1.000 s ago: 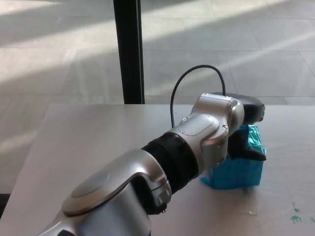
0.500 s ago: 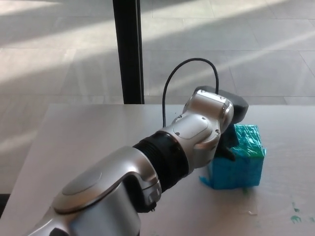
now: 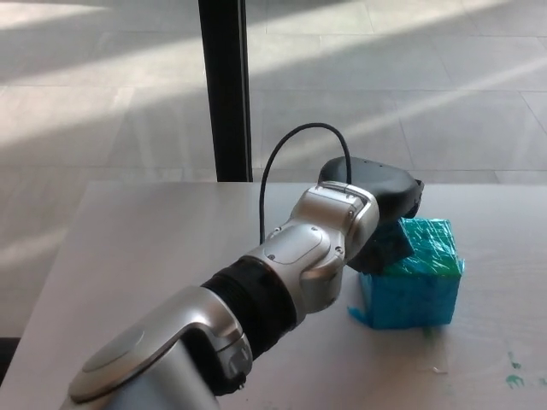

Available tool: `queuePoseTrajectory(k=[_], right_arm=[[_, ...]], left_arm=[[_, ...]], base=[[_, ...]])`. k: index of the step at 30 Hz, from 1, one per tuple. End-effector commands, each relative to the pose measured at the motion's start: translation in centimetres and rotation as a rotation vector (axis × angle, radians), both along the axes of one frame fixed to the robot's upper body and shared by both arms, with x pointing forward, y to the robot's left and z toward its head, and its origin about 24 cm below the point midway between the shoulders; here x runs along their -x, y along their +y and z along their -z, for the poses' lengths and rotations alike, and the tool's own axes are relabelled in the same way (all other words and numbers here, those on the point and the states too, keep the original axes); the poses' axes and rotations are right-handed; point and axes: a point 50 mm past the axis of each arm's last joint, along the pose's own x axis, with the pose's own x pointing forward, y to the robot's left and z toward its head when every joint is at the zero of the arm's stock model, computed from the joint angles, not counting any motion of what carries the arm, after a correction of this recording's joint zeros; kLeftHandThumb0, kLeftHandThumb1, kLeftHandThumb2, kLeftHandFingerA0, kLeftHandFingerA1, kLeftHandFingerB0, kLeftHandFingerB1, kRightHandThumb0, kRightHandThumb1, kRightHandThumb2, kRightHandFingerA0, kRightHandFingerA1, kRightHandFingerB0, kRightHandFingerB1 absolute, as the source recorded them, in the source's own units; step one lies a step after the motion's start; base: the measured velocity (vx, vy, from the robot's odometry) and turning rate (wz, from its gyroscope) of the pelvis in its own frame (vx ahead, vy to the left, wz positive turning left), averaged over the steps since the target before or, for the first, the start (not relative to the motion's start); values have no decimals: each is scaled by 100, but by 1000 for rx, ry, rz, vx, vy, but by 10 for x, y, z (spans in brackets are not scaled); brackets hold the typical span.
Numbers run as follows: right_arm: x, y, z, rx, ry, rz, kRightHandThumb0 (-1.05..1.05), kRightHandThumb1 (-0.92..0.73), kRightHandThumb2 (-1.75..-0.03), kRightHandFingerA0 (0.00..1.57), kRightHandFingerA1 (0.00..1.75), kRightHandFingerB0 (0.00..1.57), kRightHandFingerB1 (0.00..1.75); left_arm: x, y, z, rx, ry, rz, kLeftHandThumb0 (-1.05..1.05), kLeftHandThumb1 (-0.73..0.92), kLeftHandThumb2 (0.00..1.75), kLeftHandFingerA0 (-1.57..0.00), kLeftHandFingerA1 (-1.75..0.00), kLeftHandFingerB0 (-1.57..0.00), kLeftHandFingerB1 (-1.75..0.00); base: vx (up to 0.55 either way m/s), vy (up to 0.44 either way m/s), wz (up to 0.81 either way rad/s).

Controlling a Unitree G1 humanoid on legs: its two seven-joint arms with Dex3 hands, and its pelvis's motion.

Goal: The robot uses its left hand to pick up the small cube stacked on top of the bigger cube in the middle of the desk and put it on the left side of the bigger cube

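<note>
Black left hand (image 3: 376, 192), centre-right of frame, sits at top-left edge of teal tape-wrapped bigger cube (image 3: 414, 278); fingers' state can't tell. Small cube hidden, prob under hand. Step: pick/lift, judging. Next: carry it frame-left & set on pale desk (image 3: 154, 248).

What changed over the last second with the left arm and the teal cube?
The left hand drew back to the left and down off the big teal cube, uncovering its top and left edge. Whether it holds the small cube cannot be seen. The big cube, desk and black post stayed put.
</note>
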Motion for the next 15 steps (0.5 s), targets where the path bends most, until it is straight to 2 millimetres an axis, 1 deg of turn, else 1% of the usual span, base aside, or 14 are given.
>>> queuePoseTrajectory(k=[1, 2, 3, 5, 6, 7, 8, 9, 10, 11, 12, 13, 14, 15], right_arm=[[-2, -8, -6, 68, -36, 19, -27, -71, -61, 70, 64, 60, 39], [-2, -8, -6, 62, -37, 28, -27, -71, -61, 70, 63, 60, 39], [-2, -8, -6, 58, -40, 31, -27, -71, -61, 68, 61, 60, 39], [-1, -8, -5, 54, -45, 38, -28, -70, -61, 70, 57, 62, 39], [-1, -8, -5, 53, -46, 40, -27, -70, -61, 70, 57, 62, 39], [-2, -9, -5, 52, -49, 46, -26, -69, -60, 71, 62, 62, 40], [-3, -9, -5, 52, -49, 46, -26, -69, -60, 71, 62, 62, 40], [-3, -8, -5, 53, -50, 45, -27, -69, -60, 69, 61, 60, 40], [-2, -8, -5, 54, -52, 42, -27, -69, -60, 69, 61, 60, 40], [-2, -9, -5, 59, -48, 46, -29, -69, -60, 70, 63, 60, 38], [-2, -9, -5, 57, -50, 50, -27, -69, -60, 69, 61, 61, 40], [-2, -9, -5, 56, -51, 51, -27, -69, -60, 69, 61, 61, 40], [-2, -9, -5, 49, -58, 59, -27, -70, -61, 70, 61, 61, 40], [-1, -9, -5, 44, -63, 62, -26, -71, -62, 69, 58, 61, 40]], left_arm=[[1, 12, 19, 58, -92, 74, -23, 69, 61, -70, -125, -62, -83], [1, 13, 21, 68, -96, 77, -24, 68, 62, -69, -133, -63, -90], [1, 14, 21, 61, -102, 80, -22, 66, 64, -70, -141, -65, -93], [0, 15, 22, 81, -103, 83, -25, 68, 62, -72, -143, -67, -86], [0, 16, 21, 82, -121, 99, -25, 68, 63, -73, -144, -70, -88], [0, 16, 20, 78, -131, 108, -25, 69, 62, -71, -137, -67, -86], [-1, 16, 20, 78, -133, 109, -25, 69, 62, -71, -137, -67, -86], [-1, 17, 20, 74, -133, 110, -24, 72, 65, -71, -140, -65, -90], [-2, 17, 20, 68, -132, 109, -24, 72, 65, -71, -140, -65, -90], [-2, 17, 20, 91, -130, 109, -27, 73, 65, -72, -144, -66, -92], [-2, 18, 19, 104, -133, 111, -29, 74, 66, -73, -150, -66, -89], [-3, 18, 19, 109, -135, 113, -29, 74, 66, -73, -150, -66, -89], [-3, 19, 18, 116, -138, 115, -30, 72, 64, -75, -146, -65, -82], [-5, 20, 15, 136, -122, 105, -27, 71, 64, -72, -154, -65, -105]], base=[[0, 0, 0], [0, 0, 0], [0, 0, 0], [0, 0, 0], [0, 0, 0], [0, 0, 0], [0, 0, 0], [0, 0, 0], [0, 0, 0], [0, 0, 0], [0, 0, 0], [0, 0, 0], [0, 0, 0], [0, 0, 0]])
